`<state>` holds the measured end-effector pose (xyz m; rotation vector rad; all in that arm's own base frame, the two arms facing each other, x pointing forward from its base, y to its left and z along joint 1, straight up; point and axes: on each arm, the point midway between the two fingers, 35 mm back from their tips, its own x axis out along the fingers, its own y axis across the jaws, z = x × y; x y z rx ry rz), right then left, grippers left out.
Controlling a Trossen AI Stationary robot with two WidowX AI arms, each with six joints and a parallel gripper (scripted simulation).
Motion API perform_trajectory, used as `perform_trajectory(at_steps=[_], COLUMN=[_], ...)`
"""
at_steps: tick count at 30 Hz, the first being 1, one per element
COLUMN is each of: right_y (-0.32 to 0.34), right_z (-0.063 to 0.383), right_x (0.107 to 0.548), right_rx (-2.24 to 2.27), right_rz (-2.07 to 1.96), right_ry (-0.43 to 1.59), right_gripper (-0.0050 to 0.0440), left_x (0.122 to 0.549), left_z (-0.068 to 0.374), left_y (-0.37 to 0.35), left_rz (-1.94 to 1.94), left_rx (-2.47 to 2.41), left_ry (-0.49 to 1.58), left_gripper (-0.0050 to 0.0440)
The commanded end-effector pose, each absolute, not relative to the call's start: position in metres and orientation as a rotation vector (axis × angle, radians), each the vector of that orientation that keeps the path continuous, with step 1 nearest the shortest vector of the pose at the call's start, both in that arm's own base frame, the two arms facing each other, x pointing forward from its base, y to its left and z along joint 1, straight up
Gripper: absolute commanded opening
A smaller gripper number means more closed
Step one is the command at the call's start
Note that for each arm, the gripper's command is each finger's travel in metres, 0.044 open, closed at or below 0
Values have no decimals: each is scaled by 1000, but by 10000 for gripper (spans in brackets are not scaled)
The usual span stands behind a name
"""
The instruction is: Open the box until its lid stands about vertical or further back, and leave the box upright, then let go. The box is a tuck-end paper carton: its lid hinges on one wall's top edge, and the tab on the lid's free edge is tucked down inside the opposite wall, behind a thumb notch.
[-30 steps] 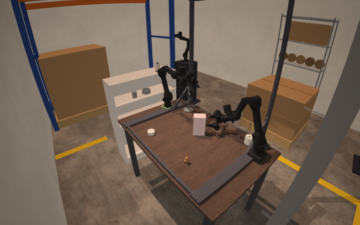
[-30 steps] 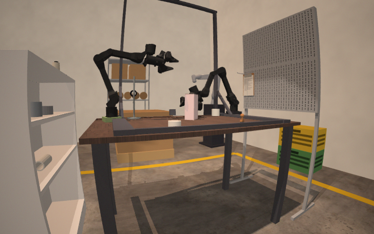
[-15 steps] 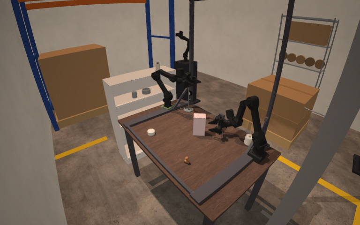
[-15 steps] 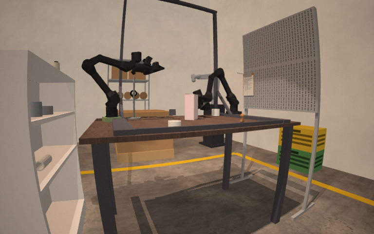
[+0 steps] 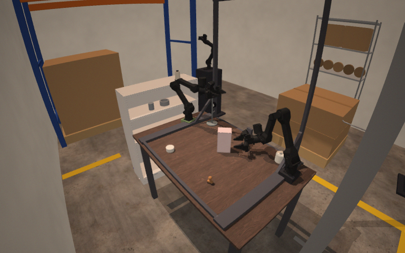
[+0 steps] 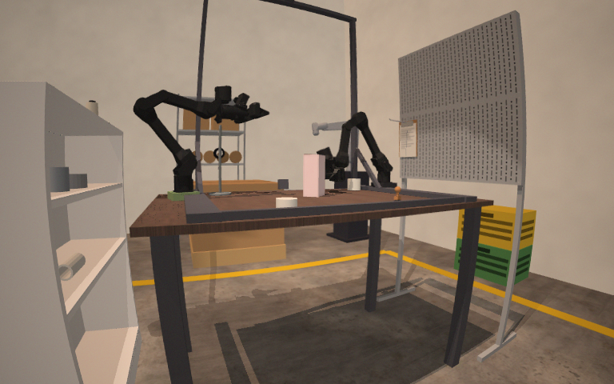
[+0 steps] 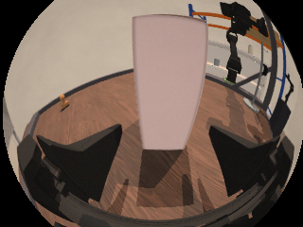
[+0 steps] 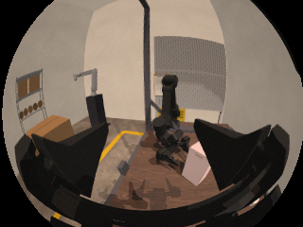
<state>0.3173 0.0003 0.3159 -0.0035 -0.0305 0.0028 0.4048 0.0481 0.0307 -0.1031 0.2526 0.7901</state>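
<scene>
The pale pink carton [image 5: 223, 143] [image 6: 313, 176] [image 7: 170, 80] [image 8: 194, 165] stands upright on the table [image 5: 191, 161]. Its lid [image 5: 224, 130] lies flat across the top, closed. The tab and thumb notch cannot be made out. My left gripper [image 5: 234, 142] [image 7: 168, 130] is open and empty, low over the table, with its fingers pointing at one tall wall of the carton from a short distance. In the left wrist view the carton is centred between the fingers, beyond the tips. My right gripper is open and empty, well above the table and away from the carton.
A white round tub [image 5: 170, 148] [image 6: 286, 203], an orange figurine [image 5: 210, 179] [image 6: 396, 194] [image 7: 62, 101] and a white container [image 5: 279, 157] [image 6: 353, 184] stand on the table. A thin stand [image 5: 212, 123] is near the right arm's base. Dark rails [image 5: 250, 201] run along the table edges.
</scene>
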Motion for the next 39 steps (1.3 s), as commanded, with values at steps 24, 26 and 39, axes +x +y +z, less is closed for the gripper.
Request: perform_trajectory(at_steps=[24, 26, 39], right_y=[0, 0, 0], right_z=[323, 323, 323], right_x=[316, 316, 316], right_rx=[0, 0, 0], right_rz=[0, 0, 0], right_ry=[-50, -50, -50], right_gripper=[440, 440, 440], left_x=[423, 424, 431], left_z=[41, 41, 42], left_y=[61, 62, 70], left_rz=[788, 788, 788], left_rx=[-118, -118, -118], left_ry=[224, 224, 223], left_gripper=[440, 440, 440])
